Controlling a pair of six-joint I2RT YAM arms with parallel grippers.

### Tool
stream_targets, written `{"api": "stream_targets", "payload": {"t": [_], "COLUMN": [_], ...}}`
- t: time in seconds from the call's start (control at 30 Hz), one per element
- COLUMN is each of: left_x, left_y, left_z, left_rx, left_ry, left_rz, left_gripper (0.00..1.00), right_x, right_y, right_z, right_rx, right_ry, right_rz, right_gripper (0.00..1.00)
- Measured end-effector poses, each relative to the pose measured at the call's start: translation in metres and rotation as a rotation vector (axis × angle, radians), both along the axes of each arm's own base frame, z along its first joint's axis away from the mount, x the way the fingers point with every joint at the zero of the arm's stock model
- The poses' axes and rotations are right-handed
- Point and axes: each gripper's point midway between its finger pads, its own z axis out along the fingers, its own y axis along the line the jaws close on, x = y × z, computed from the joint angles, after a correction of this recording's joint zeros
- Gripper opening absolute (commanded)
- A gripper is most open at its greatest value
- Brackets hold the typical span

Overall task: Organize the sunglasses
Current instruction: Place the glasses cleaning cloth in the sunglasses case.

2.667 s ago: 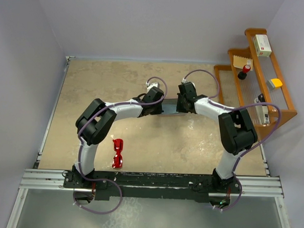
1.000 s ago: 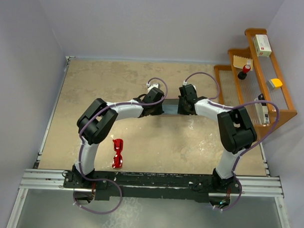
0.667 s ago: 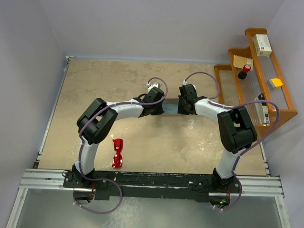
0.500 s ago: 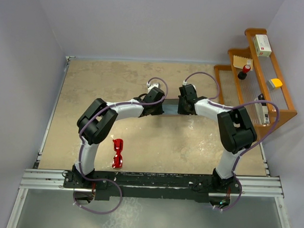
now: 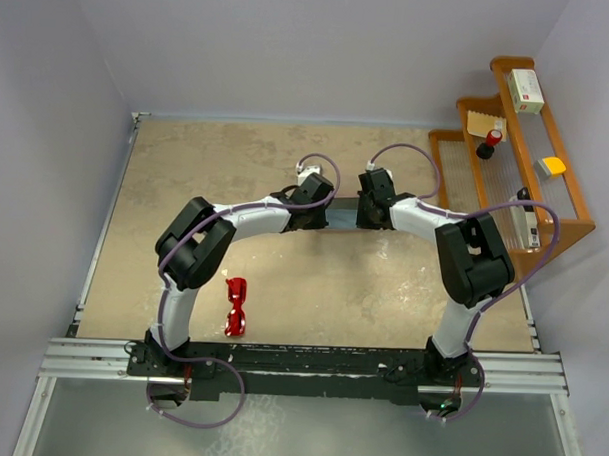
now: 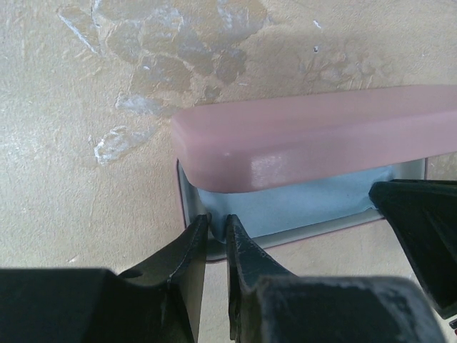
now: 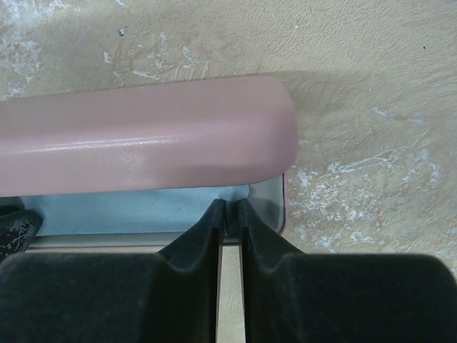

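Note:
The red sunglasses (image 5: 236, 307) lie folded on the table, near the left arm's base and far from both grippers. The pink case (image 6: 314, 139) stands open mid-table, its lid (image 7: 143, 143) raised over a light blue cloth (image 6: 285, 207) in the tray. My left gripper (image 6: 216, 218) is at the case's left end. Its jaws are a narrow gap apart, with a ridge of cloth between the tips. My right gripper (image 7: 230, 205) is at the right end, also slightly open around a crease of the cloth (image 7: 128, 211). In the top view the two grippers (image 5: 323, 211) (image 5: 357, 212) face each other across the case (image 5: 340, 213).
A wooden stepped rack (image 5: 575, 212) stands at the right edge with a box (image 5: 526, 90), a small bottle (image 5: 487, 144) and a yellow item (image 5: 553, 166). Grey walls enclose the table, and a metal rail (image 5: 300, 363) runs along the near edge.
In the top view the left wrist has edged slightly toward the right. The sunglasses and the right arm have not moved.

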Motion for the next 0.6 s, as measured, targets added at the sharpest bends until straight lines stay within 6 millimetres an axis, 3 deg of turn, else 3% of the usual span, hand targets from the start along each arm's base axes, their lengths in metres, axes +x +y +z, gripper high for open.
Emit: {"api": "stream_targets", "payload": {"t": [0.33,0.6], "left_x": [0.001,0.002], "left_y": [0.002,0.002], "left_z": [0.003,0.004], "left_rx": [0.032,0.032], "left_ry": [-0.012,-0.016], "left_rz": [-0.006,-0.012], "left_gripper": [0.1,0.03], "right_x": [0.0,0.004], "right_y": [-0.001,-0.002], "right_z": [0.002,0.018], "right_rx": [-0.004,0.01], "right_ry": [-0.004,-0.043], "right_rz": [0.003,-0.002], "right_gripper": [0.27,0.25]}}
